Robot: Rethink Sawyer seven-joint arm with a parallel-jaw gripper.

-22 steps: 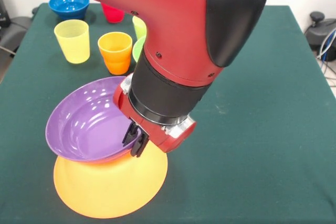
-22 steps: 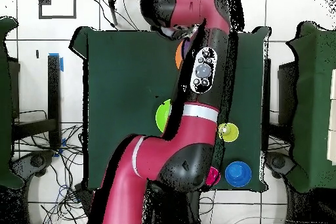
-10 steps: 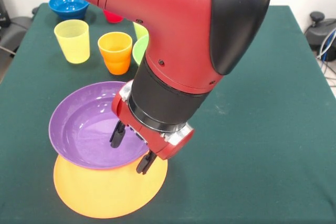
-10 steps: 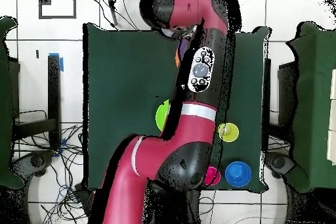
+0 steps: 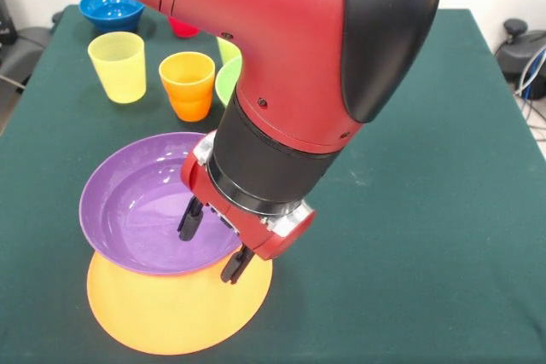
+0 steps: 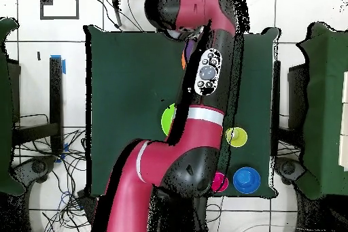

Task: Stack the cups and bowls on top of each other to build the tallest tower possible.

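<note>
The wide purple bowl (image 5: 132, 210) sits level on the flat yellow-orange plate (image 5: 171, 317) at the near left of the table, forming a low tower. My gripper (image 5: 212, 242) is open at the purple bowl's right rim, with one fingertip (image 5: 188, 221) inside the bowl and the other outside it. Farther back stand a yellow cup (image 5: 118, 66) and an orange cup (image 5: 188, 84). Behind them are a red cup (image 5: 181, 27) and a blue bowl (image 5: 111, 8). The arm partly hides the lime green bowl (image 5: 226, 81). In the overhead view the arm hides the gripper and the tower.
The overhead view shows the lime green bowl (image 6: 166, 119), yellow cup (image 6: 236, 136), blue bowl (image 6: 246, 179) and red cup (image 6: 220, 183) near the robot's end of the green table (image 6: 129, 73). Cables and a black object (image 5: 522, 49) lie beyond the table's right edge.
A second ago the gripper was shut on the tilted purple bowl's rim. It has since opened, and the bowl now lies level on the yellow-orange plate.
</note>
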